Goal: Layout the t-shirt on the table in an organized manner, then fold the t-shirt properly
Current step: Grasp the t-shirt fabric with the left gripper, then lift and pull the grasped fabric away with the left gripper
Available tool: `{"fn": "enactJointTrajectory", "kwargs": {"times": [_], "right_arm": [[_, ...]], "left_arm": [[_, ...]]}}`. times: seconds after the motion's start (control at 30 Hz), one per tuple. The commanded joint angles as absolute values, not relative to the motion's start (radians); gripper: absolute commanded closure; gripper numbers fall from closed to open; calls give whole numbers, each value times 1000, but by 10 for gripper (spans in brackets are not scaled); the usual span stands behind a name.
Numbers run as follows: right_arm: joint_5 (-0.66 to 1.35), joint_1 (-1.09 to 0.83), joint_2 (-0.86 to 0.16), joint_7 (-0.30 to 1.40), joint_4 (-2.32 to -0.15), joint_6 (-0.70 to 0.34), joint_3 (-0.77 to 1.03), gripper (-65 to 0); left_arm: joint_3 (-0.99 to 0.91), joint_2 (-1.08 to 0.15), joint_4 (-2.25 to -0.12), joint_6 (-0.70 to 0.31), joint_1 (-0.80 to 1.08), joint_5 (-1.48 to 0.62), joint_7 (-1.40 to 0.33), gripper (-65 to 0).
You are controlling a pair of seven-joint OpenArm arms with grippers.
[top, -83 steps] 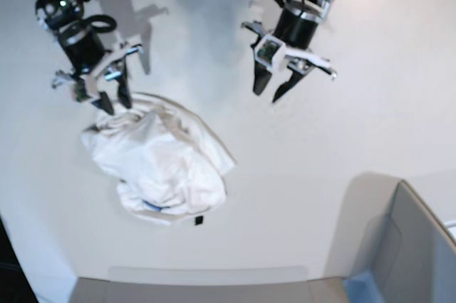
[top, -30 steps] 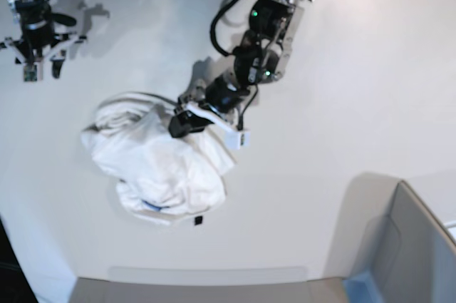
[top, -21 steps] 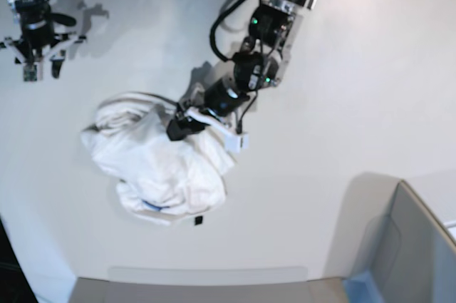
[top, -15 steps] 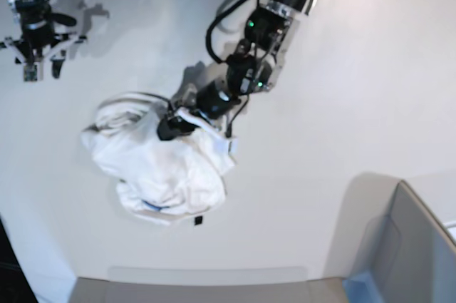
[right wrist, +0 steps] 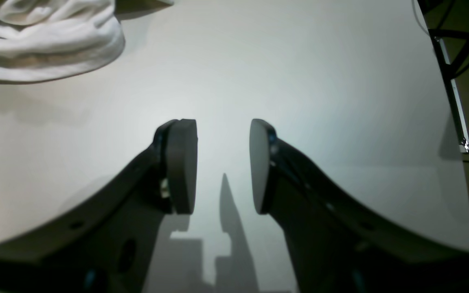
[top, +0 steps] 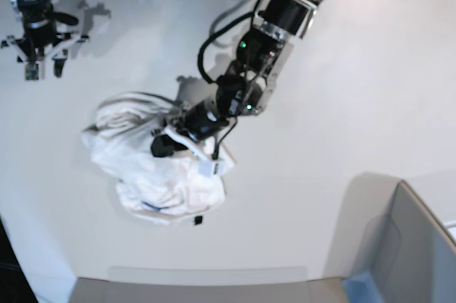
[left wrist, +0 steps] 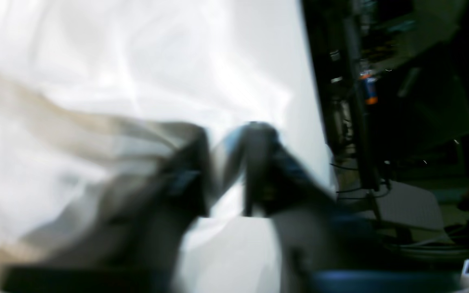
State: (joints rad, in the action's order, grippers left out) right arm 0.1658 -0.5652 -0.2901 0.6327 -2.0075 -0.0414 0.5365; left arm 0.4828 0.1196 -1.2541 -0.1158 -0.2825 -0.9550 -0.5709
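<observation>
The t-shirt lies crumpled in a white heap on the table, left of centre. My left gripper reaches down into the top of the heap. The left wrist view is blurred; there the left gripper has its dark fingers closing with pale cloth around and between them. My right gripper hangs at the far left back, away from the shirt. In its wrist view the right gripper stands open over bare table, with a rolled edge of the t-shirt at the top left.
A grey box stands at the front right corner. A small black tag lies just below the heap. The table's curved edge runs along the back and left; dark equipment and cables sit beyond the edge.
My left arm has stretched further down and left into the heap, and its jaws are closing. The right arm has moved away to the far left back.
</observation>
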Motion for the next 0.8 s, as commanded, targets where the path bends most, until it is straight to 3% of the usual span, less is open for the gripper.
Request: {"fn": "enactJointTrajectory", "kwargs": {"times": [0.0,0.13,0.3,0.5,0.77], "right_arm": [[163,-565,-302,611,-2023,-36,545,-207],[163,-565,-302,611,-2023,-36,545,-207],[163,-565,-303,610,-2020,-36,545,-207],[168,-559,-311,607,-1994,-36,544,-207],[168,-536,-308,607,-1994,-36,484,-206]], "left_arm": [[484,140,-1245,-124,-315,-966,-564,0],[484,142,-1228,-125,-344,-967,-565,0],[472,139,-1377,-125,-343,-969,-565,0],[282,110,-1573,-125,-254,-1030,-564,0],[64,-134,-1753,-125,-93,-1349,-555,0]]}}
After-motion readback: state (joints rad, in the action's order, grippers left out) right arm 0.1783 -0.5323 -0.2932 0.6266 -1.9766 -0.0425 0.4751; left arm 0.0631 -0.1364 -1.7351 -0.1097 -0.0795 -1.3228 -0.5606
